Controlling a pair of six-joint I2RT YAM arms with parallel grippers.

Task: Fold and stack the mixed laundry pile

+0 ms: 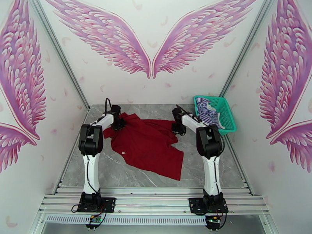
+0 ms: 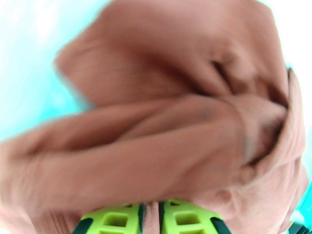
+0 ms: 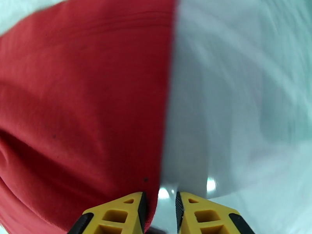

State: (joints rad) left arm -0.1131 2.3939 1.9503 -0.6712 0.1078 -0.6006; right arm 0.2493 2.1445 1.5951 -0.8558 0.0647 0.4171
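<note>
Rumpled soft red T-shirt sprawls on grey marbled table

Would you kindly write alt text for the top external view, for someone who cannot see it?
A dark red T-shirt lies spread and wrinkled on a grey marble-look table, with the left arm and right arm reaching their jaws to its two far corners. A striped blue-and-white shirt sits in a teal mesh basket at the far right.
</note>
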